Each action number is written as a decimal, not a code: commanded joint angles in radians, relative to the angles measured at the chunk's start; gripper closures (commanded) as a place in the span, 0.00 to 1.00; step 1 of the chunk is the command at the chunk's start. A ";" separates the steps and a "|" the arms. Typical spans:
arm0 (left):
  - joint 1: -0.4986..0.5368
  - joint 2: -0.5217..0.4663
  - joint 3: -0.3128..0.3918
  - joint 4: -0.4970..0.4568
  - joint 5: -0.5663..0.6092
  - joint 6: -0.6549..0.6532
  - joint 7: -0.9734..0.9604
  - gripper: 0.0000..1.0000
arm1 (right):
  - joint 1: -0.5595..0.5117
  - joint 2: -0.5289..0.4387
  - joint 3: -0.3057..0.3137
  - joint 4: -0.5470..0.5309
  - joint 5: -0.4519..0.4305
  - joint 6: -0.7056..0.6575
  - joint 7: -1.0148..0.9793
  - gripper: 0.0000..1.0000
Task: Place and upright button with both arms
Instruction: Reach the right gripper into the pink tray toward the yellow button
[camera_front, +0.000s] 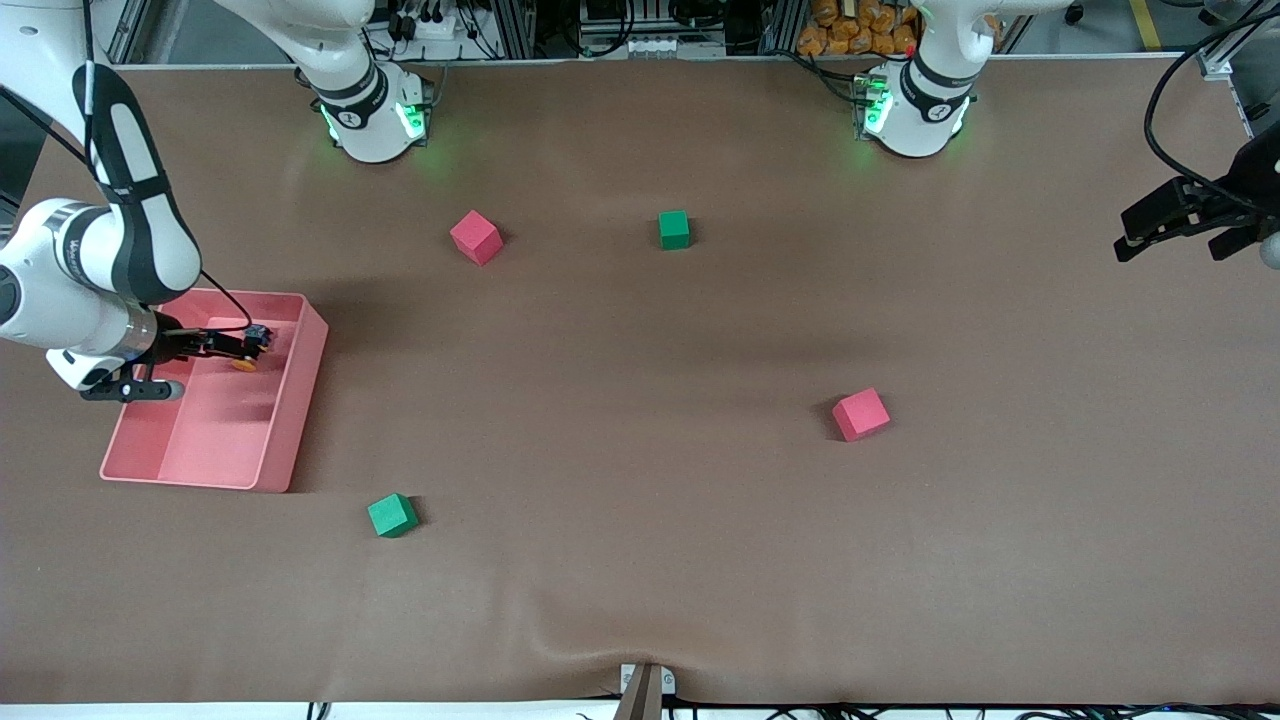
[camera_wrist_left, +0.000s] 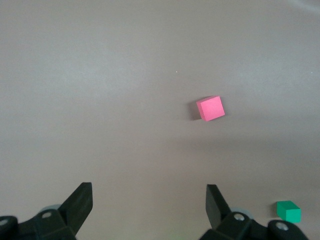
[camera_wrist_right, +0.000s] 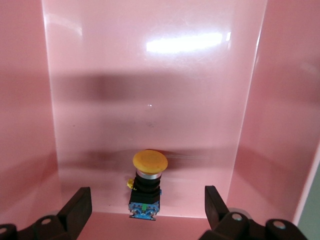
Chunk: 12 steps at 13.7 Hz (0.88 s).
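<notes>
Button (camera_wrist_right: 147, 184) lies on its side on the floor of the pink tray (camera_front: 290, 420), between and just ahead of the wide-open fingers of the right claw (camera_front: 232, 345), which holds nothing and hovers low inside the tray. It looks small, light and rigid: a smooth domed orange cap that would likely slip, and a squarer black body with a bluish end. The body is probably the better place to pinch, across its flat sides, leaving the cap free for standing it up.

Working across the table from the right arm's end: the tray walls close in beside the claw and could catch a finger on the way out. Next come a green cube (camera_front: 392, 515), a pink-red cube (camera_front: 476, 237), a 2nd green cube (camera_front: 674, 229) and a 2nd pink-red cube (camera_front: 860, 414), all well apart from the tray. The left claw (camera_front: 1185, 225) waits over the left arm's end of the table, fully spread and empty.
</notes>
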 joint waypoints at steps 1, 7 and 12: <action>-0.004 0.002 -0.002 0.014 0.021 -0.015 -0.004 0.00 | -0.040 0.010 0.012 -0.015 -0.016 0.037 -0.054 0.00; -0.005 0.004 -0.002 0.014 0.021 -0.015 -0.006 0.00 | -0.041 0.037 0.012 -0.021 -0.016 0.057 -0.067 0.00; -0.005 0.004 -0.002 0.012 0.021 -0.015 0.008 0.00 | -0.044 0.037 0.012 -0.113 -0.013 0.121 -0.055 0.00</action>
